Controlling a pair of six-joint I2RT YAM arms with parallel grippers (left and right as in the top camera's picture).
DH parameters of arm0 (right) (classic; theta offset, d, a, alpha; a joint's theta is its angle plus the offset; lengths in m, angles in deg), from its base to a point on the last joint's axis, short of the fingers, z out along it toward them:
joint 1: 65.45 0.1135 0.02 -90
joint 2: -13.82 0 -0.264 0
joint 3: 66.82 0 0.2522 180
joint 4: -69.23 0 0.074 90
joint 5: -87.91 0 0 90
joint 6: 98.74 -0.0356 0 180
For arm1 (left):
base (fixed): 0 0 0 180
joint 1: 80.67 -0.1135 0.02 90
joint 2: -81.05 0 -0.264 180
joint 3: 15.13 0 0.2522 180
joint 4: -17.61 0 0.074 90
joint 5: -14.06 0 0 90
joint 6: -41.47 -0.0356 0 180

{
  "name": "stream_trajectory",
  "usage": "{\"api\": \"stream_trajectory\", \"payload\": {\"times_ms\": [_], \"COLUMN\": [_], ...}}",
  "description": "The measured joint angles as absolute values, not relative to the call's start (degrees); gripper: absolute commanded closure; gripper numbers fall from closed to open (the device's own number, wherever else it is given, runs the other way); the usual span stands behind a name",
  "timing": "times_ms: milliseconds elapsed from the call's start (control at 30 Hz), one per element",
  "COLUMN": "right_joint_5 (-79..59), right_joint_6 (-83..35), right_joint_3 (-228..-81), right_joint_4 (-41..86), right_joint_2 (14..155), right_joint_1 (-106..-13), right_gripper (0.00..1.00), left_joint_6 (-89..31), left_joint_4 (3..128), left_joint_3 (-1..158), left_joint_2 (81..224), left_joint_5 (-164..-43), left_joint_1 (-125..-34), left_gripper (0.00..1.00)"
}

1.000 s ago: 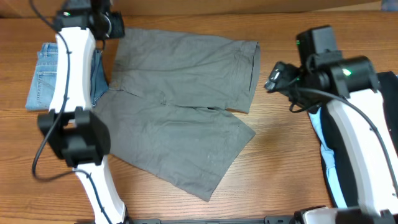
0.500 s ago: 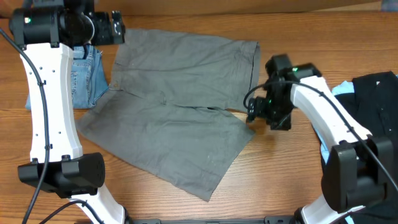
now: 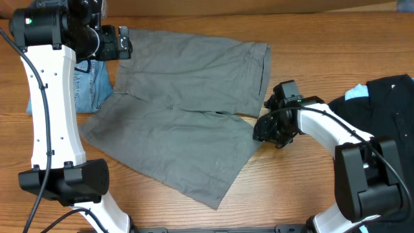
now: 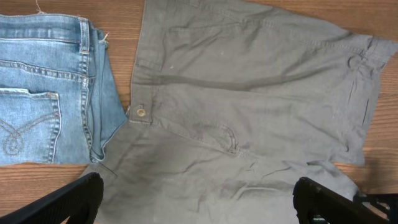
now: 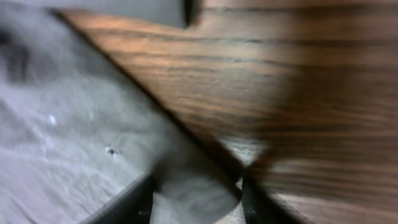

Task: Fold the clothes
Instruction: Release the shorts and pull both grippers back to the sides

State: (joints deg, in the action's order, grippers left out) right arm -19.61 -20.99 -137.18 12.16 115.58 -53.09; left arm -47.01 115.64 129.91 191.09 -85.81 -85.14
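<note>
The right jaws have swung down to the grey-khaki shorts' [image 3: 187, 84] lower leg hem [image 3: 234, 171], narrowly parted about its corner, grip unclear; left jaws hang wide, empty, over the waistband [image 4: 146, 62].

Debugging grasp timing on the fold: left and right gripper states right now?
Left gripper: open, empty, above the waistband of the grey-khaki shorts.
Right gripper: looks open, leg hem between its fingers; view blurred.
</note>
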Motion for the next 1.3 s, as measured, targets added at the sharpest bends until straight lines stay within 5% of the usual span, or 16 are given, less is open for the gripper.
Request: {"api": "stream_trajectory", "payload": {"times_ms": [100, 533, 700, 1300], "right_joint_5": [-20.0, -9.4, -5.2, -17.4], "right_joint_6": [-20.6, -24.1, -26.4, -24.5], "right_joint_3": [-136.7, -139.7, -142.7, -158.5], "right_joint_4": [12.2, 7.1, 10.4, -9.2], "right_joint_2": [115.6, 115.6, 115.6, 102.8], "right_joint_1": [-53.1, -60.8, -68.1, -76.9], "right_gripper": [0.96, 0.96, 0.53, 0.48], "left_joint_6": [-47.0, -47.0, -47.0, -44.7], "left_joint_4": [115.7, 116.1, 116.2, 127.9], "left_joint_3": [129.9, 129.9, 129.9, 129.9], "left_joint_2": [191.1, 191.1, 191.1, 190.3], "left_joint_5": [-85.8, -85.8, -85.8, -82.5], "left_joint_1": [-85.1, -85.1, -85.1, -88.1], "left_gripper": [0.0, 0.0, 0.0, 0.0]}}
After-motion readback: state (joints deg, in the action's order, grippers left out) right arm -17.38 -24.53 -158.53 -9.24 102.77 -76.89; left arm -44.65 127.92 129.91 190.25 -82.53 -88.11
